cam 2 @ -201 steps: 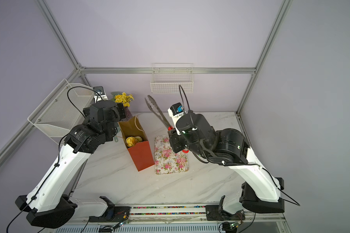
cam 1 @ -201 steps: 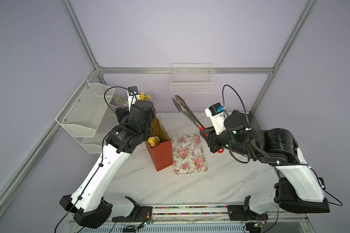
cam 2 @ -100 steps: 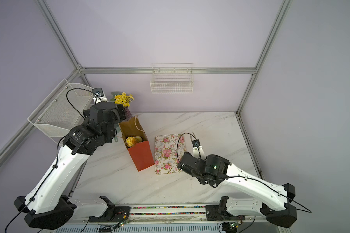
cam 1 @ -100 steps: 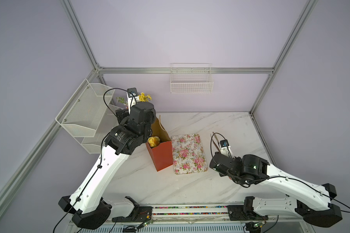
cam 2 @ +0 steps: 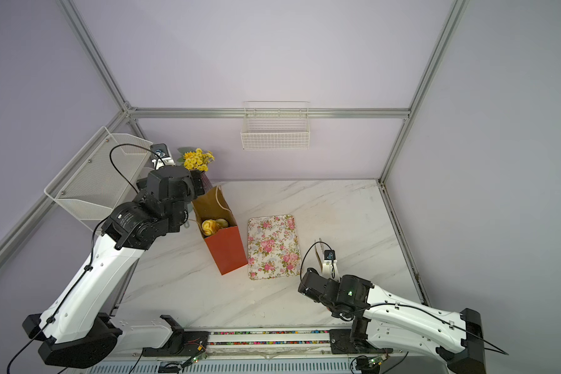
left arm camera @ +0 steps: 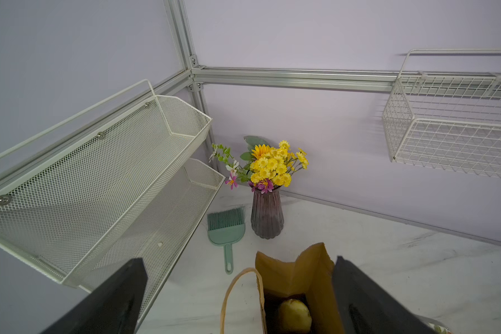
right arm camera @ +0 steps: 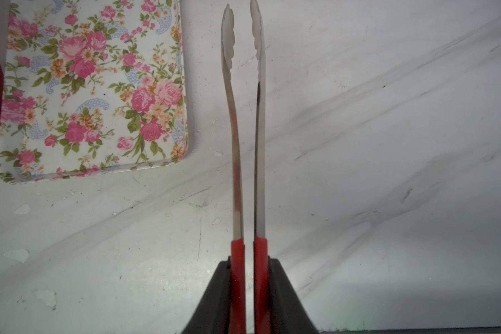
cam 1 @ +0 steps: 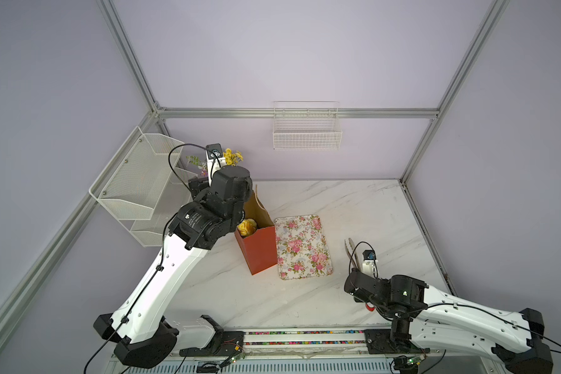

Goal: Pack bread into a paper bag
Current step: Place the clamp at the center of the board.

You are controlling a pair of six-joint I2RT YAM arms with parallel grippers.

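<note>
Right arm and its tongs (right arm camera: 237, 179) have dropped from high above the tray to low over the desk (cam 1: 353, 207), and have since drawn back toward the near right edge; the left arm has hardly shifted from the bag.

The right pincer (right arm camera: 249, 269) is pinching the red handles of the tongs, squeezing the two steel blades almost parallel, with a narrow gap between the scalloped tips. In both top views the tongs (cam 1: 352, 251) (cam 2: 319, 249) point away from the arm, over bare marble just to the right of the floral tray (cam 1: 303, 247). Whether the blades touch the desk cannot be told.

The paper bag (cam 1: 259, 252) stands upright and open, just left of the tray, its red front toward the camera. The bread (cam 1: 247, 226) sits deep inside it: yellow buns show in both top views (cam 2: 209, 226), and one shows in the left wrist view (left arm camera: 294, 315).

The left pincer (left arm camera: 237, 258) is spread wide above the bag's mouth (left arm camera: 301, 269). One black finger overlaps the bag's side wall, but contact cannot be judged.

Beyond the bag stand a purple ribbed vase (left arm camera: 266, 214) of yellow flowers (left arm camera: 275, 167) and a green brush (left arm camera: 226, 228), lying flat beside it
</note>
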